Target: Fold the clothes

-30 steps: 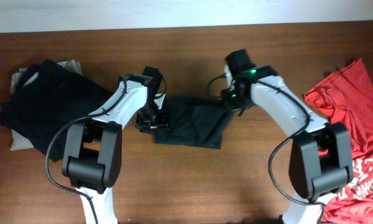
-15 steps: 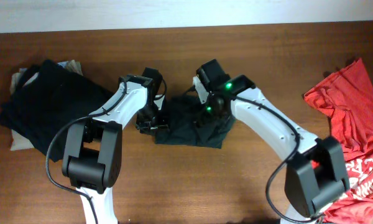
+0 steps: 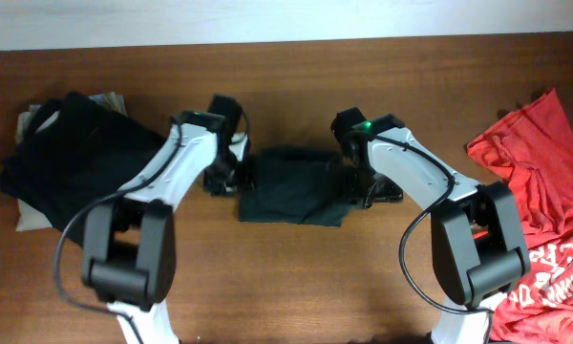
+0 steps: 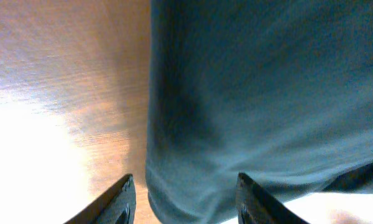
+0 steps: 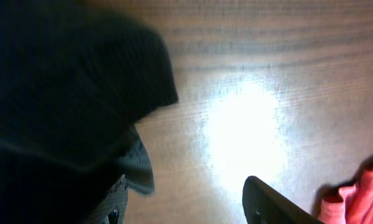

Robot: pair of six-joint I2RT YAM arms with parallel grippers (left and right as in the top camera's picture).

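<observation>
A dark garment (image 3: 291, 183) lies folded into a compact rectangle at the table's middle. My left gripper (image 3: 225, 178) is at its left edge. In the left wrist view the fingers (image 4: 185, 190) are spread wide, with the garment's hem (image 4: 248, 93) lying between them. My right gripper (image 3: 372, 187) is at the garment's right edge. In the right wrist view its fingers (image 5: 183, 202) are open over bare wood, with the dark garment (image 5: 62, 93) just to the left. A red printed shirt (image 3: 544, 201) lies crumpled at the right edge.
A stack of dark folded clothes (image 3: 72, 158) sits at the far left on a beige item (image 3: 27, 218). A corner of the red shirt (image 5: 360, 199) shows in the right wrist view. The table is brown wood (image 3: 296, 277).
My right gripper swung left over the dark garment, then came back to its right edge and is open. The garment is now a tidier rectangle. My left gripper shifted slightly up and left.
</observation>
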